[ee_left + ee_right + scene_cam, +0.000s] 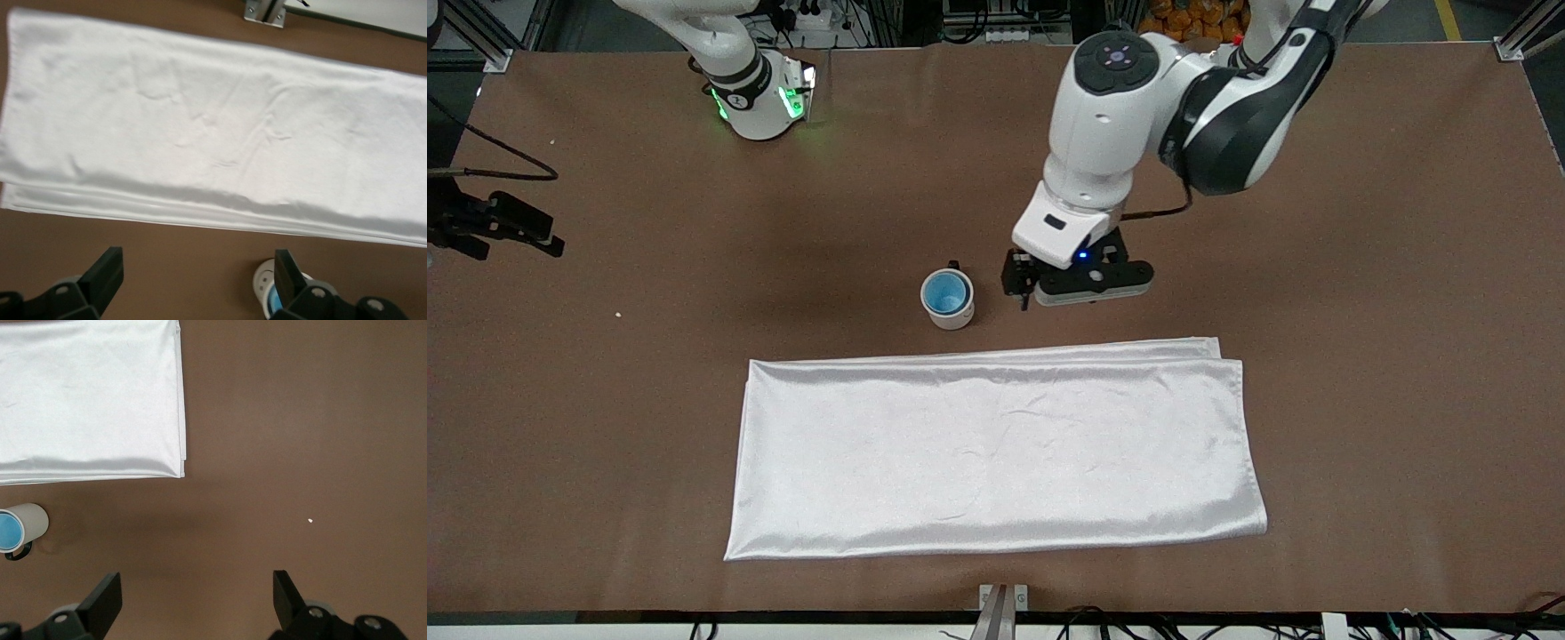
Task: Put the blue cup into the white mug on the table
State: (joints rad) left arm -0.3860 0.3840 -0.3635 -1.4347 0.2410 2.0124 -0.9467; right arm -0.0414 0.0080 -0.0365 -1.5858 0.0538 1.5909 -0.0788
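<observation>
Blue cup (pixel 944 292) inside white mug (pixel 950 310); handle (pixel 18 553) clearest from right wrist. Both grippers' fingers wide.

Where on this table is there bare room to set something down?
Bare table runs from the white cloth to each arm's end. It is crowded above the cloth: the white mug holding the blue cup, with the open left gripper beside it.

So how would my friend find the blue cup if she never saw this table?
Start at the big white cloth on the brown table. Just past its edge toward the robots stands a small white mug, beside the left gripper, whose fingers are open. The blue cup sits inside that mug, the only blue thing there.
</observation>
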